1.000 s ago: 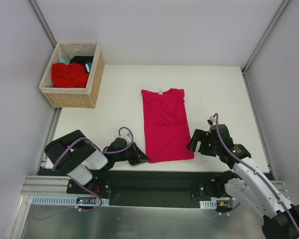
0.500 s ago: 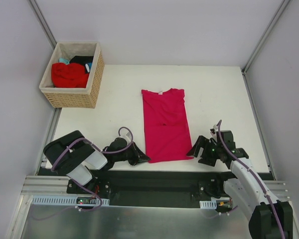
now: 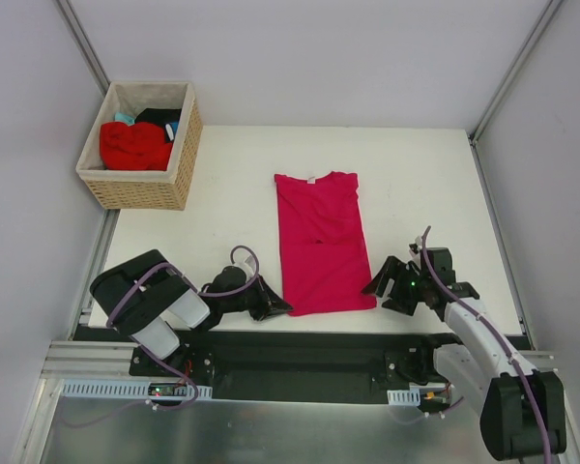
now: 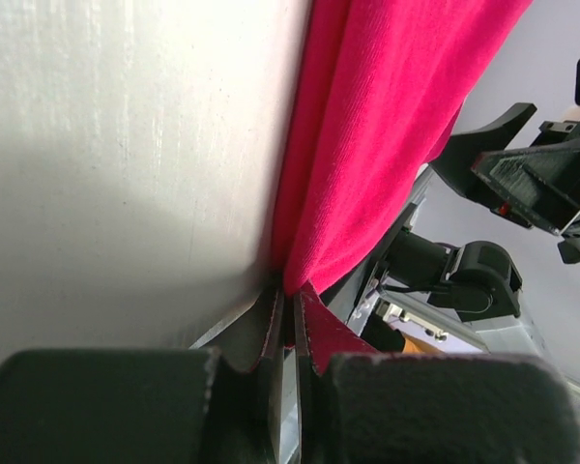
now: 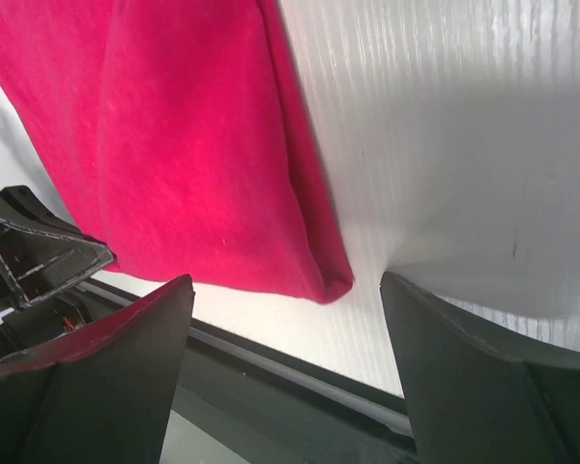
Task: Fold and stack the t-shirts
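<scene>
Tee (image 3: 319,246) lies folded narrow on the table (image 3: 222,213), hem nearest; left gripper (image 4: 288,314) pinches its 7 o'clock corner; right gripper (image 5: 285,290) gapes wide around the 5 o'clock corner, unclamped; next, I judge, it must close, then both lift hem toward 12; basket (image 3: 140,188) at 10 holds spare tees (image 3: 133,145).

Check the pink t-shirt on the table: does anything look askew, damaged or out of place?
Nothing stands out. The pink t-shirt lies flat, folded lengthwise, only slightly slanted; the left hand pinches its near-left corner.
</scene>
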